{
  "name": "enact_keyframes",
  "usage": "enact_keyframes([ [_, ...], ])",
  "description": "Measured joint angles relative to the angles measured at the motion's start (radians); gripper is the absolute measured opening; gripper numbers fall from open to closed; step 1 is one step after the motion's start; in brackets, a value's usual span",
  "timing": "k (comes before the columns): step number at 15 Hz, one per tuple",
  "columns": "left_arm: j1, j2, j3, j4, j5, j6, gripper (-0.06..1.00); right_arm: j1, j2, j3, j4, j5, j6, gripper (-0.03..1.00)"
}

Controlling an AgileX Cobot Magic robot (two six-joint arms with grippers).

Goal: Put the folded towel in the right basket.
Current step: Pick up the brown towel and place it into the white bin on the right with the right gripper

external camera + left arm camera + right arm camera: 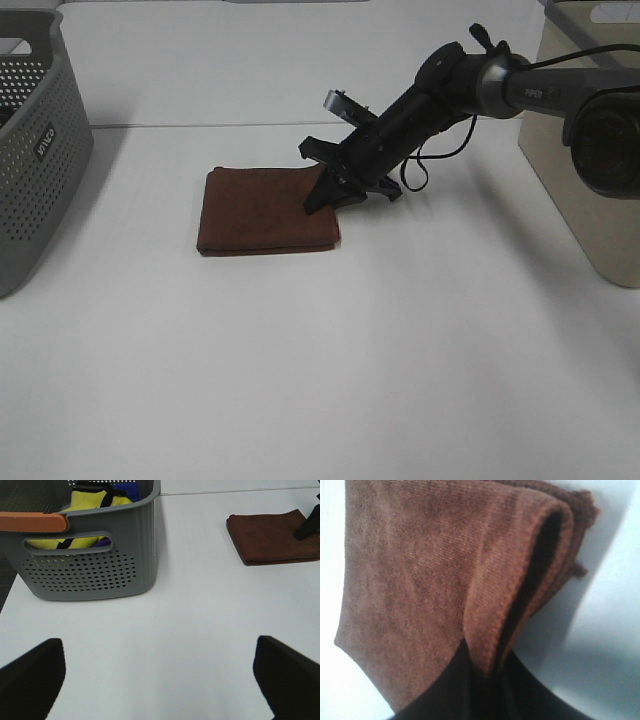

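White tabletop [350,380] carried the whole scene. On it, the fingers of the right gripper [345,192] were pinched on the right edge of the brown folded towel [262,210] — the wrist view showed its hem puckered up between them — while the rest of the cloth lay flat mid-table. The left gripper [160,680] hung apart with fingers spread, holding nothing, near the grey perforated basket [40,170]. The beige basket [590,190] on the right stood well apart from the towel, so the grasp looked made — lifting, carrying and dropping were left.
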Motion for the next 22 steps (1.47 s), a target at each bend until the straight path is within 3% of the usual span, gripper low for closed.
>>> enact_keyframes([
  [10,0.0,0.0,0.0,0.0,0.0,0.0,0.97,-0.037,-0.496,-0.049,-0.287,0.095,-0.007,0.07],
  [14,0.0,0.0,0.0,0.0,0.0,0.0,0.97,-0.208,-0.643,-0.049,-0.364,0.188,0.012,0.07],
  [19,0.0,0.0,0.0,0.0,0.0,0.0,0.97,-0.446,-0.703,-0.049,-0.394,0.193,0.048,0.07],
  [22,0.0,0.0,0.0,0.0,0.0,0.0,0.97,-0.578,-0.697,-0.049,-0.507,0.194,0.084,0.07],
])
